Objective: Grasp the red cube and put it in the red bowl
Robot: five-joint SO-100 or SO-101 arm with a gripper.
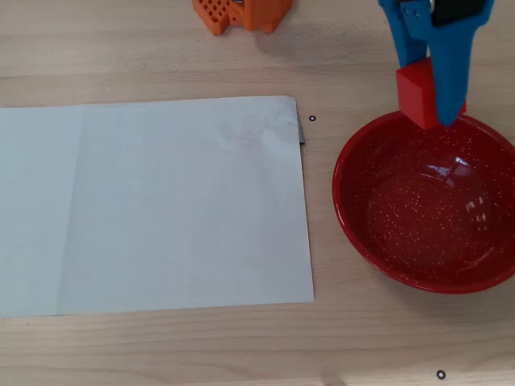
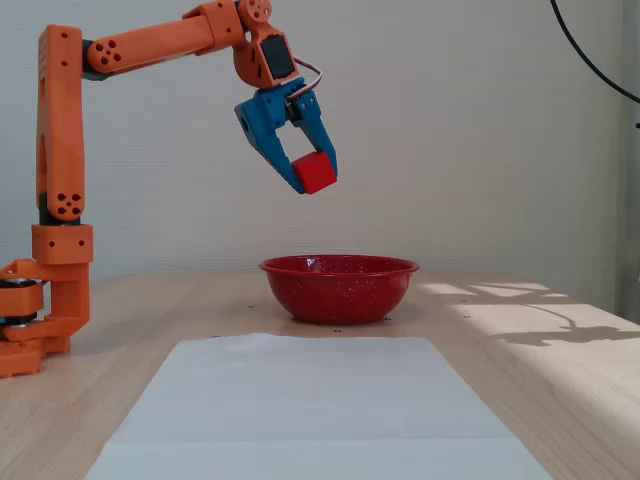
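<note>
- Small matte bright-red cube clamped in blue two-finger end effector, high above large glossy speckled red bowl.
- Overhead: over bowl's far rim; open air below.

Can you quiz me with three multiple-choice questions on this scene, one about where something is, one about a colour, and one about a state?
1. Where is the red cube?
A. Lying on the white paper
B. Held in the air above the table
C. Resting inside the bowl

2. What colour is the gripper?
A. Blue
B. Green
C. Black

3. What is inside the red bowl?
A. The cube
B. A stack of paper
C. Nothing

Answers:
1. B, since the fixed view shows the cube between the gripper's fingers, well above the bowl's rim.
2. A, since the fingers are blue in both views, on an orange arm.
3. C, since the overhead view shows only the speckled inner surface, while the white paper lies flat beside the bowl.
</note>
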